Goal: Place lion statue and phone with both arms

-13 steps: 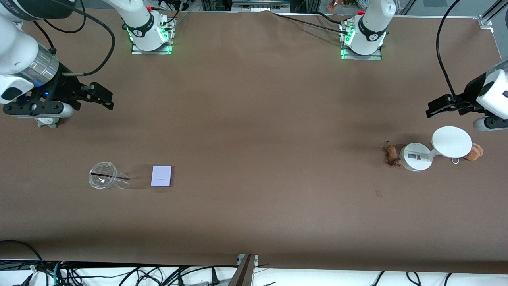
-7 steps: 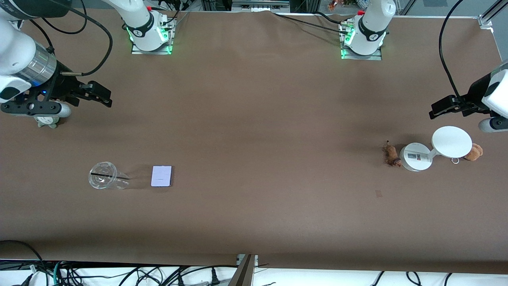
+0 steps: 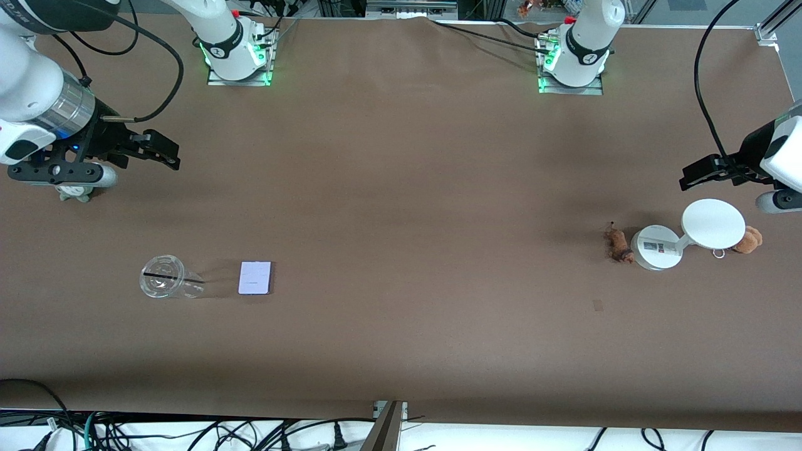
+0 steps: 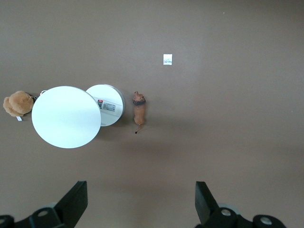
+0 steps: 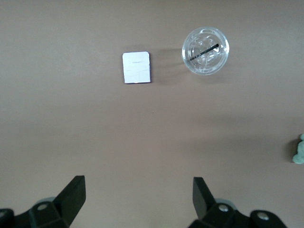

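Note:
The lion statue (image 3: 618,244), a tiny reddish-brown figurine, lies on the table beside the white stand's base; it also shows in the left wrist view (image 4: 139,110). The phone (image 3: 255,277), a pale lavender-white slab, lies flat beside a clear cup; it also shows in the right wrist view (image 5: 137,67). My left gripper (image 3: 705,172) (image 4: 141,190) is open and empty, up over bare table by the stand. My right gripper (image 3: 156,150) (image 5: 139,187) is open and empty, up over bare table at the right arm's end.
A white round stand with disc (image 3: 713,223) (image 4: 66,116) stands between the lion and an orange-brown plush with keyring (image 3: 747,239) (image 4: 18,103). A clear cup with a straw (image 3: 164,284) (image 5: 205,51) sits beside the phone. A grey-green plush (image 3: 74,193) (image 5: 299,152) sits under the right arm.
Both grippers have shifted only slightly; the left one has drawn a little toward the left arm's end of the table. The lion statue, phone and other objects have not moved.

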